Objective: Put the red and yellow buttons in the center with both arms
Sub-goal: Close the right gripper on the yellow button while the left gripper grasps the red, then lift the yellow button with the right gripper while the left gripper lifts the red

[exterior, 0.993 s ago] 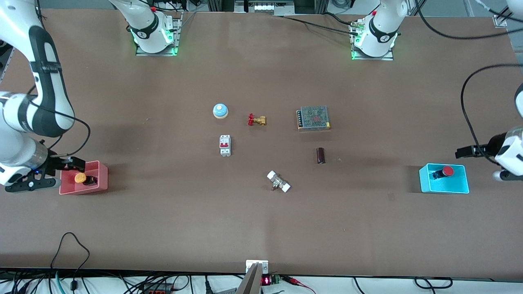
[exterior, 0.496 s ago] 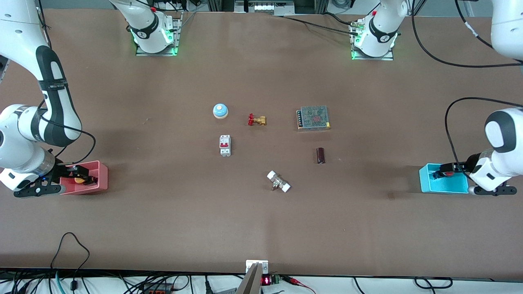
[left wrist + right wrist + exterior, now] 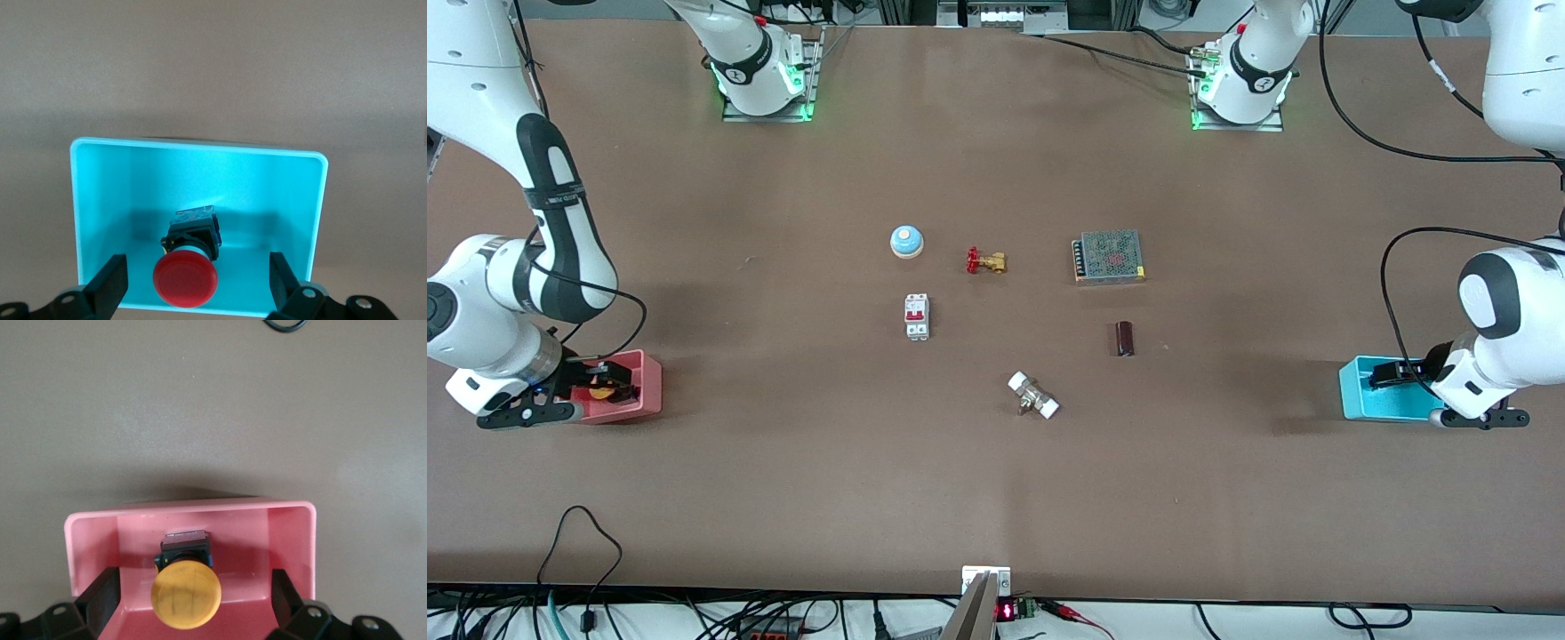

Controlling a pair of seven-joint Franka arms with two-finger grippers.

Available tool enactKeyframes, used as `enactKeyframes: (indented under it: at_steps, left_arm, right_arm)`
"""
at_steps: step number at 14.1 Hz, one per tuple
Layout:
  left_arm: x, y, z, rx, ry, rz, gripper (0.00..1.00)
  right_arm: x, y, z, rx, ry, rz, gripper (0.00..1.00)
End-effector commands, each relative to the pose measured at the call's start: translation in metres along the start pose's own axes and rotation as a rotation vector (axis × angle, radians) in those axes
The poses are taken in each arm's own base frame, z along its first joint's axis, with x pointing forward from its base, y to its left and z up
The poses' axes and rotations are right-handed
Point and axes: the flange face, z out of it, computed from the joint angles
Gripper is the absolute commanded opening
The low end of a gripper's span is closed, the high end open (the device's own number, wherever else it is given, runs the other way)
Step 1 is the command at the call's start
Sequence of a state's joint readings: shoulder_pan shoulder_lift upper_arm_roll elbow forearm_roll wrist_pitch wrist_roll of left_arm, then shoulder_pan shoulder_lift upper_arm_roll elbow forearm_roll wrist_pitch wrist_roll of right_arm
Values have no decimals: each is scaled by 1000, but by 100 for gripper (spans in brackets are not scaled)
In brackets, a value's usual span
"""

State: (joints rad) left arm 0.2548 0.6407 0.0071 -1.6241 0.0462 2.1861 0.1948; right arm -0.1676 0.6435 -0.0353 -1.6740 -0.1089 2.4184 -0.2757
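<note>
Fingers of the left end effector (image 3: 193, 293) stand apart astride the red button (image 3: 185, 280), which stands upright in the cyan bin (image 3: 1352, 391) at the left arm's end of the surface (image 3: 996, 480). Right end effector (image 3: 193, 607) likewise straddles the yellow button (image 3: 186, 595) in the pink bin (image 3: 293, 520), fingers apart. Both appear lowered for grasping, so each button can be lifted and carried toward the center.

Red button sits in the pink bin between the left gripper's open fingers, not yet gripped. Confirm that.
Wrong bin. The red button lies in the cyan bin, as the left wrist view shows; the pink bin holds the yellow button. The rest stands: the left gripper is open around it, not yet gripping.
</note>
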Motion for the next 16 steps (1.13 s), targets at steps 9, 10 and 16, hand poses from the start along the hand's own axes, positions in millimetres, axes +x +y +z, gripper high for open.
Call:
enactKeyframes:
  at_steps: [9, 10, 16]
  left_arm:
    - [-5, -11, 31, 5, -11, 13, 54]
    - [-5, -11, 31, 5, -12, 15, 46]
    - [3, -5, -6, 21, 39, 69, 31]
  right_arm:
    - [-4, -2, 11, 19, 10, -24, 71]
    - [-4, -2, 11, 19, 10, -24, 65]
    - [-3, -3, 10, 19, 8, -33, 36]
